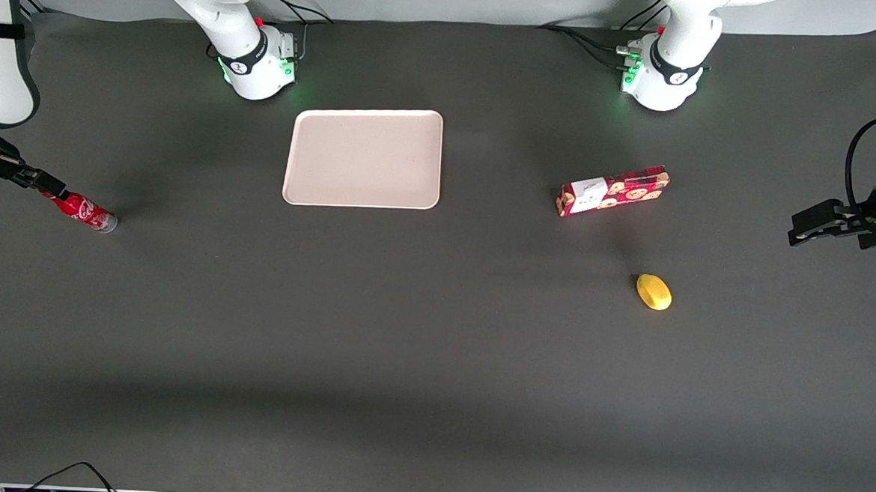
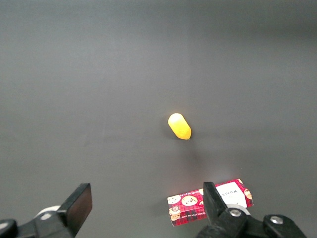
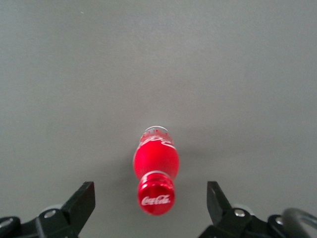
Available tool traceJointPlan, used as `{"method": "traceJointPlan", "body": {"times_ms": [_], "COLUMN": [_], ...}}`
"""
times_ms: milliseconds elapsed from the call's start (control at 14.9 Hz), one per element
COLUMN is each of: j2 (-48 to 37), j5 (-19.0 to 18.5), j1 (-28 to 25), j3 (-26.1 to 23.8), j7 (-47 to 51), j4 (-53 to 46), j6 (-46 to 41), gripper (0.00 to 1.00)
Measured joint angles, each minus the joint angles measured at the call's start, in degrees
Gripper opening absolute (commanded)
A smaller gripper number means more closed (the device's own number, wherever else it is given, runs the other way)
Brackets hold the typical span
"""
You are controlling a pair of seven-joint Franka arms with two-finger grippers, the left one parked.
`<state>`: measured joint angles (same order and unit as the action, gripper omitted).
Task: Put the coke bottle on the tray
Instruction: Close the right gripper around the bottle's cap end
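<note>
The robot's hand hangs over the working arm's end of a dark grey desk. Its two fingers are spread wide apart and grip nothing. A small red bottle with white script lettering sits between the open fingers, with clear space on either side, its red cap pointing toward the hand and its silvery base pointing away. In the front view the bottle appears just past the fingertips of the hand, its base end farthest from them; whether it stands upright on the desk cannot be told for sure.

A large pale beige-pink tray with rounded corners and a raised rim lies flat on the desk, well apart from the hand, toward the middle of the desk and close to the arm bases. Much farther from the hand, toward the parked arm's end, lie a flat red snack box and, nearer the front camera than the box, a small yellow lemon-like object.
</note>
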<state>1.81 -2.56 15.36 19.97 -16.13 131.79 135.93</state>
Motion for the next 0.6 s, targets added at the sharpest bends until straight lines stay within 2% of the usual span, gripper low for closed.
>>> {"method": "traceJointPlan", "body": {"times_ms": [469,536,603], "j2": [1.66,1.67,1.67], "j5": [1.37,1.40,1.44], "j1": [0.35,0.35,0.34], "j3": [2.22,2.22,2.22], "j7": [-2.69,-2.69,-2.69], "j4": [0.19,0.20,0.20], "j6": [0.78,0.78,0.80], "gripper": [1.00,0.98,0.93]}}
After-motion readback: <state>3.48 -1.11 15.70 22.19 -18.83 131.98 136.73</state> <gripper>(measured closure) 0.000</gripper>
